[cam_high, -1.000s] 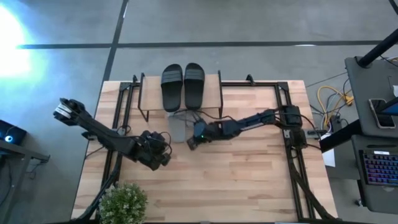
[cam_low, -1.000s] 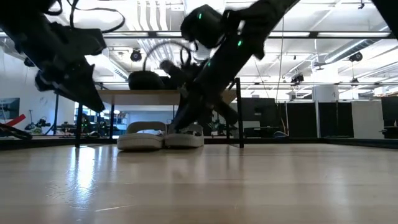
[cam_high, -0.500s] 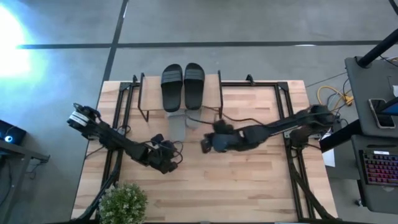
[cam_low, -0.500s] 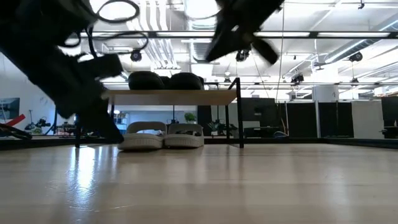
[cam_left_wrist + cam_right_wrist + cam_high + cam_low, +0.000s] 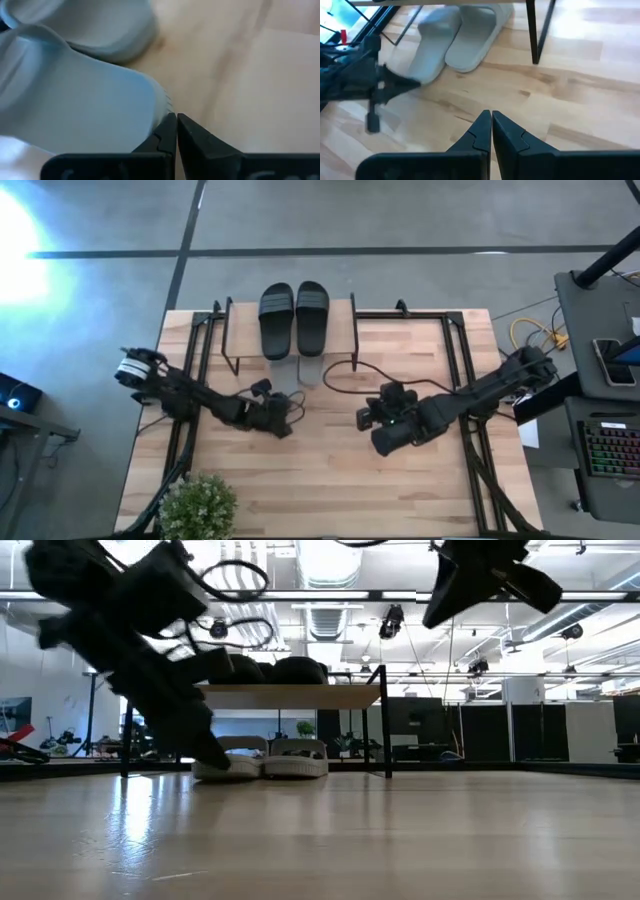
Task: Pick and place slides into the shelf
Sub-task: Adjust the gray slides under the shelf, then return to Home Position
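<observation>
Beside the light grey foam slides [image 5: 297,370] | my left gripper [image 5: 290,423] pressed together, empty | nudge heels squarely under low wooden shelf [image 5: 345,330], slowly.

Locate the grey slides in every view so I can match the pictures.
High: grey slides mostly hidden under the shelf, only their ends poking out.
Low: side by side on the table beneath the shelf plank, centre-left.
Left wrist: filling the frame, close ahead of the shut left tool.
Right wrist: upper middle, beside a black leg.
Shared landmark: the shelf's black legs.
</observation>
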